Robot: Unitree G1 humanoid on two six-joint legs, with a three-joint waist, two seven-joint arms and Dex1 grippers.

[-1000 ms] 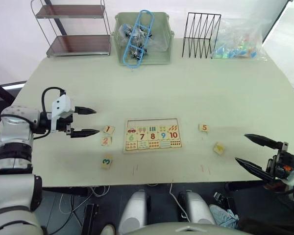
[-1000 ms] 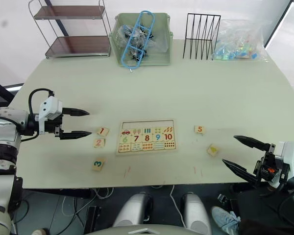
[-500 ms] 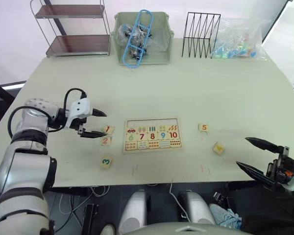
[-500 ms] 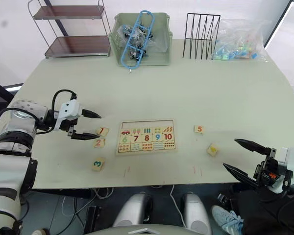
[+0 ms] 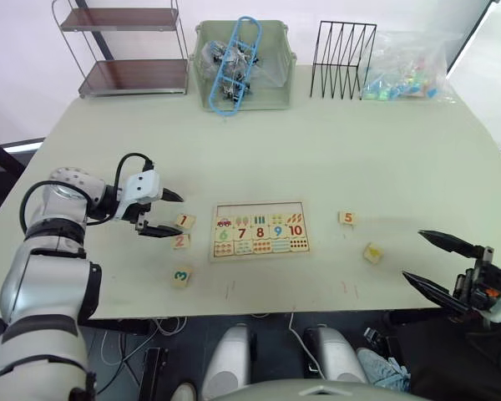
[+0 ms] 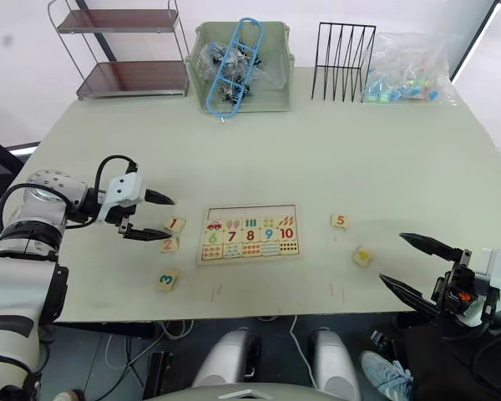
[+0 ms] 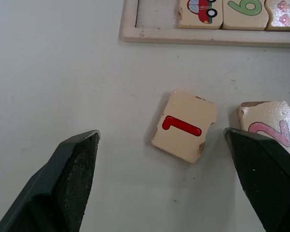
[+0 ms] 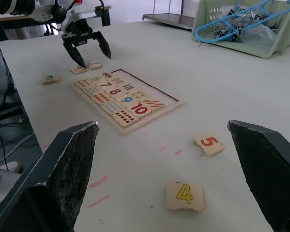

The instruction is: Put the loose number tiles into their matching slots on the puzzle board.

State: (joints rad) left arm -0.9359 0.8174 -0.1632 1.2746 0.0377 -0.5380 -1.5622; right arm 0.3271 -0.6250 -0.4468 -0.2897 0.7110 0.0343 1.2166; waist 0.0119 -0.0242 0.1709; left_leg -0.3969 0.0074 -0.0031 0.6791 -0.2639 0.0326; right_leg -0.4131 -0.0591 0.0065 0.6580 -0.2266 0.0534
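- Left gripper [image 5: 167, 214] is hovering w/ fingers spread wide, straddling the 1 tile [image 7: 184, 126] – probably lining up to grab it, not yet touching.
- 2 tile [image 7: 270, 126] is lying just beside the 1; 3 tile [image 5: 181, 275] is sitting nearer the table's front edge.
- Board [image 5: 260, 230] is lying mid-table, top row of slots [image 6: 249, 210] empty, awaiting tiles.
- Right gripper [image 5: 441, 266] is idling w/ fingers apart at the table edge, near the 4 tile [image 8: 185, 195] & 5 tile [image 8: 209, 143].

Left gripper [image 5: 164, 214] moved in toward tile 1 [image 7: 184, 126] (fingers spread), right gripper [image 5: 441, 264] still
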